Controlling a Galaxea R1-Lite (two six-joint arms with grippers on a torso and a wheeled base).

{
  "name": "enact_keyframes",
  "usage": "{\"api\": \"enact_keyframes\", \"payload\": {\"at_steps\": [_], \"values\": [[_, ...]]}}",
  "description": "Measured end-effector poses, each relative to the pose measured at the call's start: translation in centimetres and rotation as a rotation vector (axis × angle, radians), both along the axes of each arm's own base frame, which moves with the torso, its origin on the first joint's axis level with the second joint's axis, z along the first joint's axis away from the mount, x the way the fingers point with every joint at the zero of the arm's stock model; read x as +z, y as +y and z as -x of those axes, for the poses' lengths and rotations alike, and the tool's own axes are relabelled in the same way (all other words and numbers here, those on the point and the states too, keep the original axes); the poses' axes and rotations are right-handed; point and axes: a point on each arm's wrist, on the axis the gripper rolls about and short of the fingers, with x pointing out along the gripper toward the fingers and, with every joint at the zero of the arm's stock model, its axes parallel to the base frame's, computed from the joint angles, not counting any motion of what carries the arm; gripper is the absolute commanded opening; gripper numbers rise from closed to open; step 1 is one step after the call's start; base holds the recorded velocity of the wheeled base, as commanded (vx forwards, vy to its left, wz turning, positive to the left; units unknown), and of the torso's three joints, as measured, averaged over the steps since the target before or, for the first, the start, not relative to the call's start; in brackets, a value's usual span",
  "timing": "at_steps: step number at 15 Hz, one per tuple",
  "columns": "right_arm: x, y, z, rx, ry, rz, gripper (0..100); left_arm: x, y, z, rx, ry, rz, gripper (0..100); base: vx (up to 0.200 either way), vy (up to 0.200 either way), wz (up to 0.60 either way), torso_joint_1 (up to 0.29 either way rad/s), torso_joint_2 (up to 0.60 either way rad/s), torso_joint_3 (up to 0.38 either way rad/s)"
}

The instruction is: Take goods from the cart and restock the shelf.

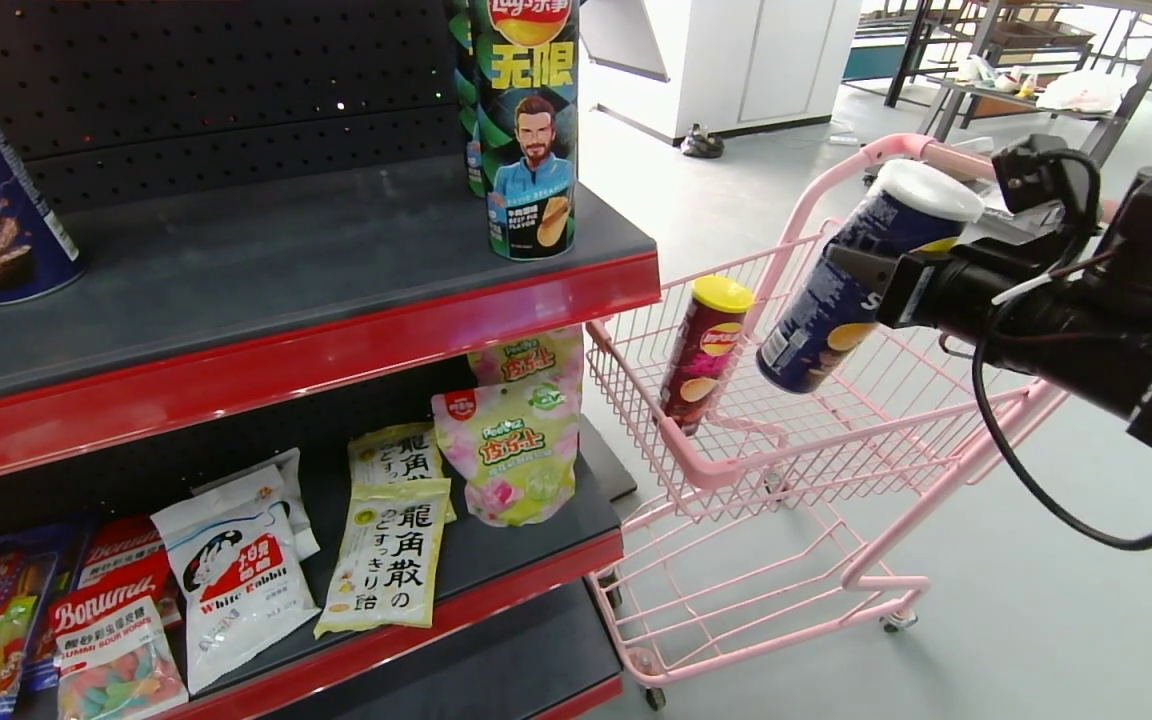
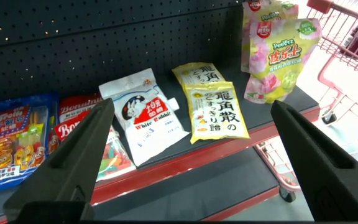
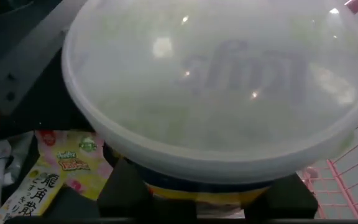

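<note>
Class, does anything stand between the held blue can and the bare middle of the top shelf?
Yes: the green cans stand at the shelf's cart-side end, between the blue can in the right gripper and the bare top shelf.

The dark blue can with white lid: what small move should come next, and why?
The right gripper holds the dark blue cylindrical can tilted above the pink wire cart; probably draw it back toward the robot first, clear of the cart, then carry it leftward to the grey upper shelf, which has bare room.
</note>
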Motion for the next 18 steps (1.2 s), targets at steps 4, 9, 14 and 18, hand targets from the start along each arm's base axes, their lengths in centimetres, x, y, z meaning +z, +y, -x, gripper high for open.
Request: {"api": "enact_keyframes", "payload": {"at_steps": [4,9,14,18], "values": [[2.6,1.4,6.2,0.113,0.047,0.016,0,0.0,0.0,0.0,0.0,0.0,0.0,100,0.0,0.0,0.0,0.0,0.0,0.0],[1.7,3.8,15.0,0.346,0.152,0.08,0,0.0,0.0,0.0,0.0,0.0,0.0,100,0.0,0.0,0.0,0.0,0.0,0.0],[-0.6,2.6,15.4,0.302,0.208,0.113,0,0.0,0.0,0.0,0.0,0.0,0.0,100,0.0,0.0,0.0,0.0,0.0,0.0],[-1.0,1.9,15.7,0.314,0.183,0.169,0,0.0,0.0,0.0,0.0,0.0,0.0,100,0.0,0.0,0.0,0.0,0.0,0.0]]}}
